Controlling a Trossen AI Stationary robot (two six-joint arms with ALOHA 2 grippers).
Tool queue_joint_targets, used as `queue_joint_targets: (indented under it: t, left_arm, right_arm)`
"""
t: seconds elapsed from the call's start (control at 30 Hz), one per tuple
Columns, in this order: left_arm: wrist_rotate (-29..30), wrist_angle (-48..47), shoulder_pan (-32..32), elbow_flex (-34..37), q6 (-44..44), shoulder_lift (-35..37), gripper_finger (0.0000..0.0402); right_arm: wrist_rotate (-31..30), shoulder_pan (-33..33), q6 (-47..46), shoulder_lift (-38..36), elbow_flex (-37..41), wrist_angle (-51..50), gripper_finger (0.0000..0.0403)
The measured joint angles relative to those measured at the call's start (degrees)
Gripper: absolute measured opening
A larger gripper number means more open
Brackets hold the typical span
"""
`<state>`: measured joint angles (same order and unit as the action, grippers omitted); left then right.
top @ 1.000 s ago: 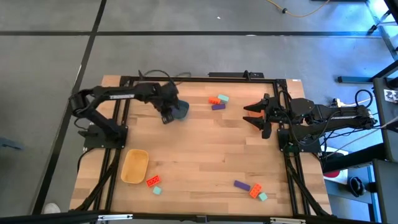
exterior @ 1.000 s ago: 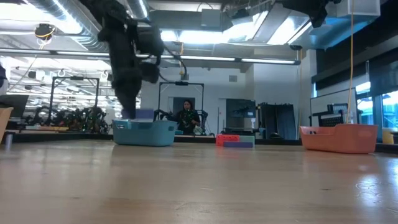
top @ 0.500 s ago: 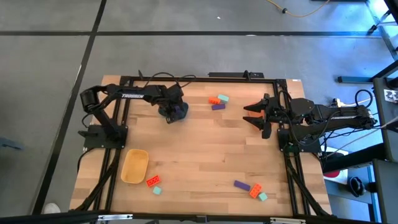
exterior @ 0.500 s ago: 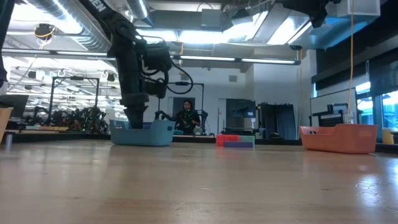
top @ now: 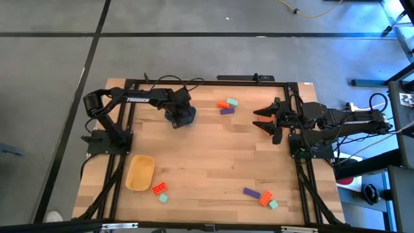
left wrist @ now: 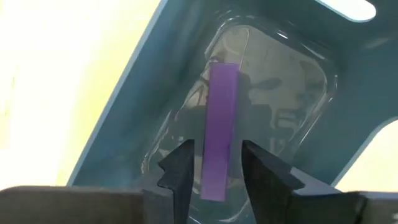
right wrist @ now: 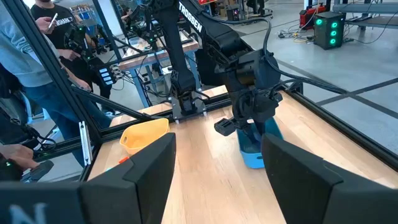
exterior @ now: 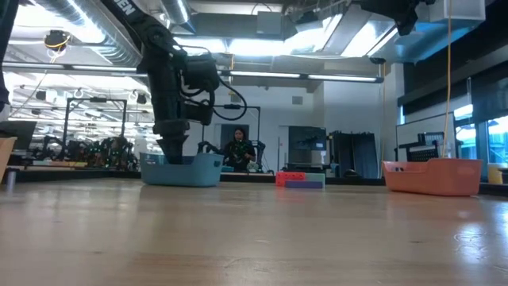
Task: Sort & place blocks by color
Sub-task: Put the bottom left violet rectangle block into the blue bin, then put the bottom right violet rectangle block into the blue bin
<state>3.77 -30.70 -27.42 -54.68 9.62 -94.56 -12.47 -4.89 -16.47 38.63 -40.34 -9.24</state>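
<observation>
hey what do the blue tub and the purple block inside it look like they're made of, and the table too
Blue tub: looks like glossy moulded plastic; its floor mirrors the gripper. Purple block: probably plastic, smooth, more matte, evenly coloured, lying between the left gripper fingers. Table: light wood planks, judging by the visible grain and seams, with a slight sheen.

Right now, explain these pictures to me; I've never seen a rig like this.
Two robot arms work at a wooden table. One camera looks down from above, one looks level across the tabletop, and one rides on each wrist. The left tool reaches into a blue tub; its wrist view shows a purple block between parted fingers, apparently being let go. The right tool waits open at the table's edge. A yellow tub and small loose blocks lie on the wood.
</observation>
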Motion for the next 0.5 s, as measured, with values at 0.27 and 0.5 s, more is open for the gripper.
queue_joint_targets:
  t: [0.27, 0.5]
  left_arm:
    - [0.0, -5.1, 0.0, -4.8, 0.0, 2.4, 0.0176]
    - [-4.3, -7.6, 0.2, -10.0, -5.5, 12.8, 0.0184]
  right_arm:
    - [0.0, 0.0, 0.0, 0.0, 0.0, 0.0, 0.0239]
    - [0.0, 0.0, 1.5, 0.0, 0.0, 2.9, 0.0239]
